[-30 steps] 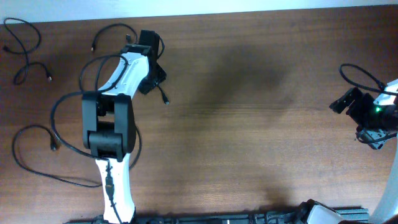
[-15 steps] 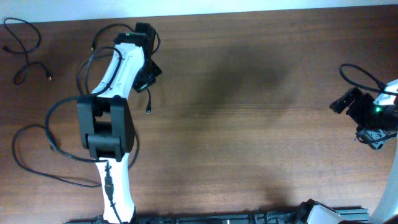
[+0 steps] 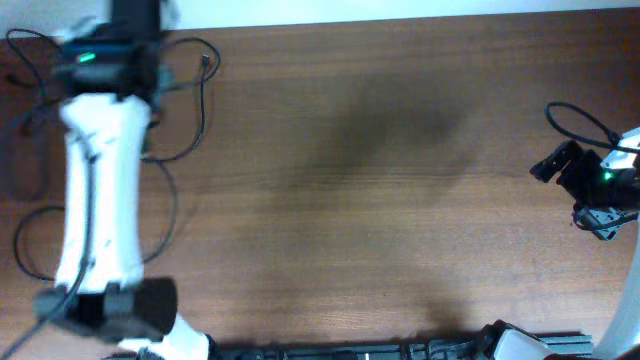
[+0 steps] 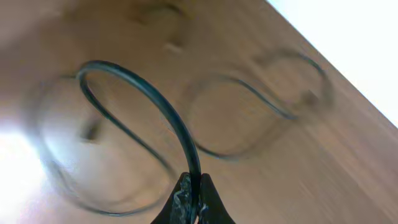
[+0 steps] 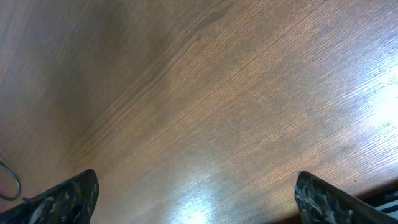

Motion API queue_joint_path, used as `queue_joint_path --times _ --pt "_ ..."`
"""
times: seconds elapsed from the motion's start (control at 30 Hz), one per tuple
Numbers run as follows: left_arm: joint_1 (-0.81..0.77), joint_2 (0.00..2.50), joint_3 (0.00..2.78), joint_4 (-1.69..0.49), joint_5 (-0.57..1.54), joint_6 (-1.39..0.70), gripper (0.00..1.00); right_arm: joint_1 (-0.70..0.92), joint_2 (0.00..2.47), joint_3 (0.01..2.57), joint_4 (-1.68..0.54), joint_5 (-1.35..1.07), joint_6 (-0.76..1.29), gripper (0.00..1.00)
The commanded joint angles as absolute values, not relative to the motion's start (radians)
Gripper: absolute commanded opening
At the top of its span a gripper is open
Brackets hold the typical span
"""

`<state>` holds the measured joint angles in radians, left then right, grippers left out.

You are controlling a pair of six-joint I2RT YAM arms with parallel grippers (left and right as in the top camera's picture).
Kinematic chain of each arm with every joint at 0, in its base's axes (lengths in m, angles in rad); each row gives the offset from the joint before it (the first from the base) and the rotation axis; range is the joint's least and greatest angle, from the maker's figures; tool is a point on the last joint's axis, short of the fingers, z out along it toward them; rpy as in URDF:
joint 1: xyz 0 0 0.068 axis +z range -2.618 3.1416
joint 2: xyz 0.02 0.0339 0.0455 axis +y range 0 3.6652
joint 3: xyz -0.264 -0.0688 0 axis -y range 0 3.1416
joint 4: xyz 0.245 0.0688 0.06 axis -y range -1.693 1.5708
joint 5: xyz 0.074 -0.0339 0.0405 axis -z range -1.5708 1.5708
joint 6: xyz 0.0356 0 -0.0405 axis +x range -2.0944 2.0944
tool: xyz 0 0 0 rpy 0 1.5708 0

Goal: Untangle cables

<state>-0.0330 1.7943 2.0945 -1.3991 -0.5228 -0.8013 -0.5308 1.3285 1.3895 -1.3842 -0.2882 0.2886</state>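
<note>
Left wrist view: our left gripper (image 4: 192, 200) pinches shut on a thin black cable loop (image 4: 163, 102).
Right gripper (image 5: 199, 198): wide apart, empty.
Other black cords (image 3: 201, 100): brown wooden table (image 3: 400, 200), far-left corner.
Step, we judge: separating one; next, carry it clear.

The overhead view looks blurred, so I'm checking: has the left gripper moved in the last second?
Yes. The left gripper, shut on a cable, swung left and toward the far edge of the table.

This looks like a robotics lab. A left arm (image 3: 95, 200) and a right arm (image 3: 612, 180) stand at one brown wooden table (image 3: 400, 200).
</note>
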Motion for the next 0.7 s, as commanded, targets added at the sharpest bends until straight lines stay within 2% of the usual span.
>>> queue_joint_path --times 0.0,0.1,0.2,0.3,0.47,0.67 --pt "0.122 1.722 2.109 -1.538 -0.662 -0.948 0.00 -0.535 1.327 1.404 -1.384 -0.279 0.296 0.99" --pt "0.250 1.726 2.104 -1.689 -0.644 -1.208 0.00 -0.535 1.327 1.404 -1.384 -0.279 0.296 0.99" --pt "0.394 1.734 2.026 -1.688 -0.548 -1.226 0.00 -0.535 1.327 1.404 -1.384 -0.279 0.296 0.99" --pt "0.462 1.735 1.932 -1.657 -0.545 -1.285 0.00 -0.535 1.327 1.404 -1.384 -0.279 0.296 0.99" --pt "0.533 1.735 1.707 -1.476 -0.545 -1.287 0.00 -0.535 1.327 1.404 -1.384 -0.279 0.296 0.99" --pt "0.599 1.735 1.433 -1.158 -0.517 -1.287 0.00 -0.535 1.327 1.404 -1.384 -0.279 0.296 0.99"
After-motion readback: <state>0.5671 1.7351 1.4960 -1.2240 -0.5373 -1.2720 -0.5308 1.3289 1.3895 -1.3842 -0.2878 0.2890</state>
